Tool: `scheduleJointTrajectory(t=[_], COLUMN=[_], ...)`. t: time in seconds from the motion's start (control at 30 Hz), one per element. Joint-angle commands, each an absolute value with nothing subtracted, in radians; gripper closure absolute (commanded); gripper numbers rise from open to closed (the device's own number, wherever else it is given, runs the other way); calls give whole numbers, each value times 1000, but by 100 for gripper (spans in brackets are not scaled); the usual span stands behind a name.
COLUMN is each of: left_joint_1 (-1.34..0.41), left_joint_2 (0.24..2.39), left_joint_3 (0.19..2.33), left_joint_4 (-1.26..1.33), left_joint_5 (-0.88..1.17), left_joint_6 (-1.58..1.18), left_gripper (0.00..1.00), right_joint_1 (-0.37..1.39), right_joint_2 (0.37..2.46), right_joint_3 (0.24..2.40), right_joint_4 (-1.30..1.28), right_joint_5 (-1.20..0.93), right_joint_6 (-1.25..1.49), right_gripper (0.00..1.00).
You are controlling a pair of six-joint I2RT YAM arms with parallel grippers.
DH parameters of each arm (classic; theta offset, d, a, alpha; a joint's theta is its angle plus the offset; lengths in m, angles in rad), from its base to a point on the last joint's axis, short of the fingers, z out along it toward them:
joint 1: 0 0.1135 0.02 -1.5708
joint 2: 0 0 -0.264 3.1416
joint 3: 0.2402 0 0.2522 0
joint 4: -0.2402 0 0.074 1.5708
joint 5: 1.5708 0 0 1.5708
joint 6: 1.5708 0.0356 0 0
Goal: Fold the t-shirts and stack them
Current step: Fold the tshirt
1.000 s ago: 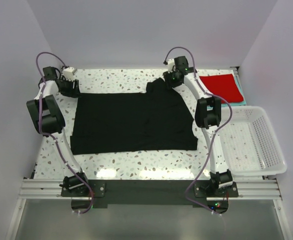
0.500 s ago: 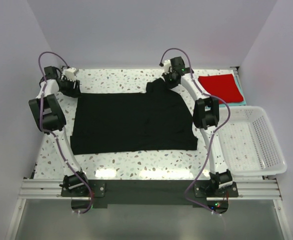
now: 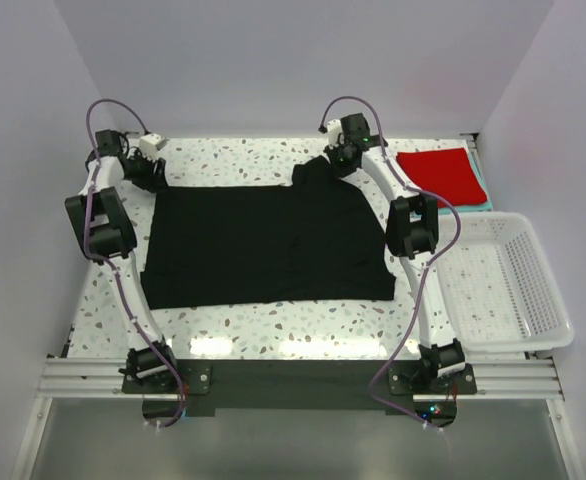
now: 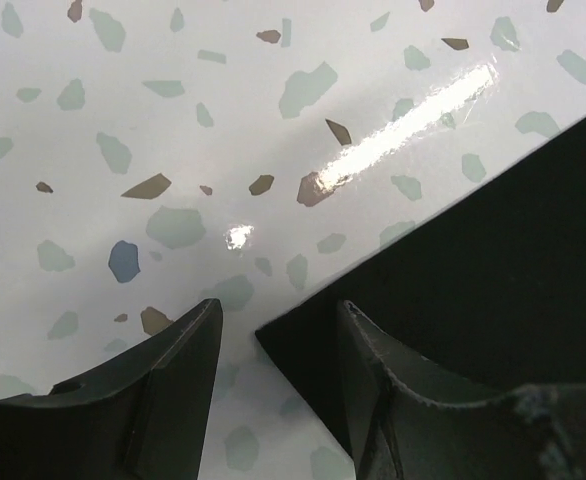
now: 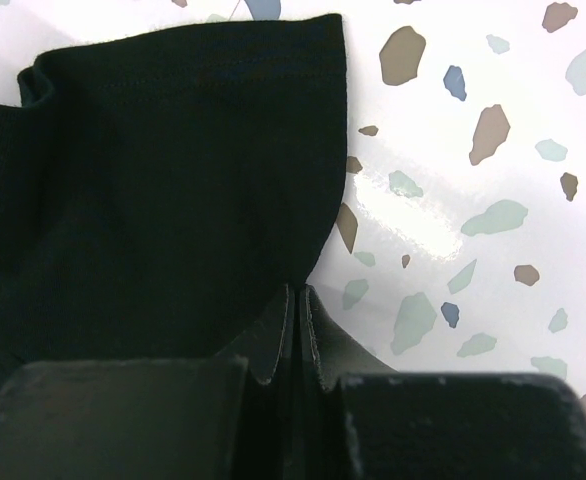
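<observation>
The black t-shirt (image 3: pixel 268 245) lies spread out flat in the middle of the table (image 3: pixel 273 322), with its long sides running left to right. Its near edge is straight. At the far right corner one sleeve (image 3: pixel 308 172) sticks out and is a little bunched.

The red t-shirt (image 3: pixel 438 172) is folded into a neat square at the far right corner of the table, well apart from the black one. It rests on the teal t-shirt (image 3: pixel 485 192), of which only a narrow strip shows along the right side.

The right gripper (image 3: pixel 341 158) is down at the bunched sleeve. In the right wrist view its two fingers are pressed together with almost no gap, and the edge of the black cloth runs in between them, so the right gripper (image 5: pixel 295 298) has hold of the sleeve (image 5: pixel 173 150).

The left gripper (image 3: pixel 149 170) is at the far left corner of the black t-shirt. In the left wrist view its fingers (image 4: pixel 163 390) stand apart, and the pointed corner of the black t-shirt (image 4: pixel 473 270) lies on the table between them. The left gripper (image 4: pixel 278 312) holds nothing; one finger is over the bare table and the other is over the cloth.

A white mesh basket (image 3: pixel 548 300) stands at the right side of the table, just near of the folded shirts.
</observation>
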State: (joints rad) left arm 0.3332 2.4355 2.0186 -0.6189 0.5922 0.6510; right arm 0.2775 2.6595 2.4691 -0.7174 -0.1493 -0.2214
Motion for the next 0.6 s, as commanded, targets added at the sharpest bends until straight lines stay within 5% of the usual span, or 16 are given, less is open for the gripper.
scheduleJointTrajectory(t=[0.0, 0.27, 0.57], left_joint_1=[322, 318, 322], left_joint_2=[2480, 2490, 2464], left_joint_3=[2059, 2071, 2075], left_joint_4=[-634, -684, -733], left_joint_5=[604, 630, 661], left_joint_6=[680, 707, 739], left_gripper=[46, 69, 56], right_joint_1=[279, 279, 278], right_joint_2=[2684, 2660, 2634], right_joint_3=[2430, 2425, 2396], right_joint_4=[-785, -772, -761], right_joint_5=[-114, -123, -120], right_joint_6=[-235, -232, -238], right_gripper=[100, 100, 100])
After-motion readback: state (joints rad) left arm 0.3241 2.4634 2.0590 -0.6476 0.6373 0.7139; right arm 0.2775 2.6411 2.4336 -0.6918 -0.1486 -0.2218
